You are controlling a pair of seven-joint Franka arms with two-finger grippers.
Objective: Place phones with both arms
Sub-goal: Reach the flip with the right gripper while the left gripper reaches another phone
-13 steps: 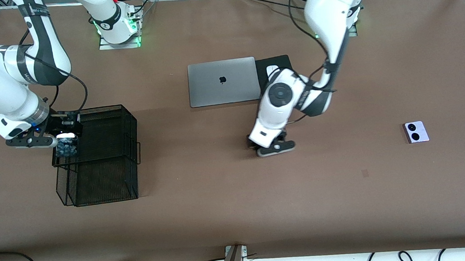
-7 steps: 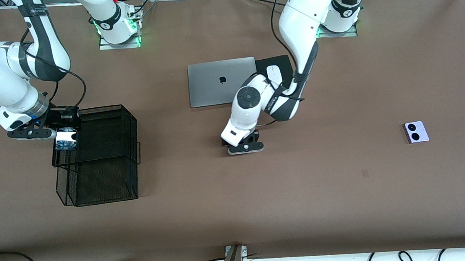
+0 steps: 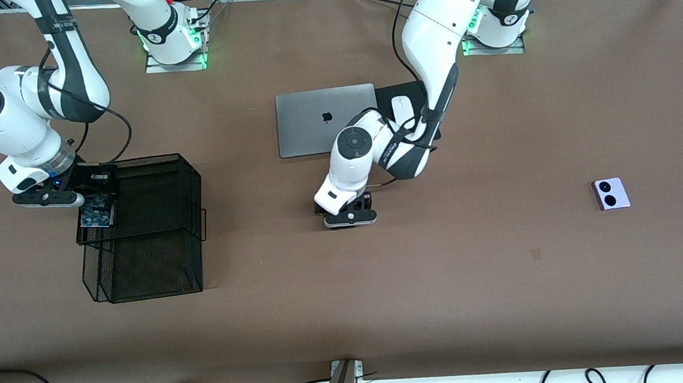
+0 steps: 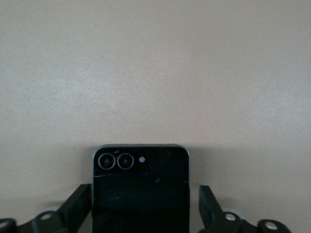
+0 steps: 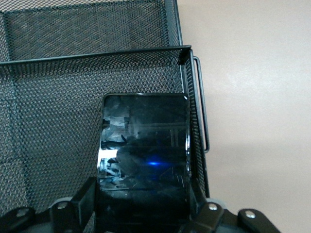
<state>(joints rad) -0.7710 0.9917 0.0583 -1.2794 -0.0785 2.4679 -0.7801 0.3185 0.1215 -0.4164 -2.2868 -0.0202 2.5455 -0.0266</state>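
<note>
You had the right gripper point(image 3: 86, 194) clamping a long phone point(image 5: 144, 150) over the basket's point(image 3: 188, 184) edge, while the left gripper's point(image 4: 145, 206) wide jaws flanked the small black phone point(image 4: 140, 187), letting it go.

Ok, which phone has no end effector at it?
The lilac-white phone with two black circles, toward the left arm's end of the table. The small black phone lies inside the left end effector; the right end effector grips the long black phone.
</note>
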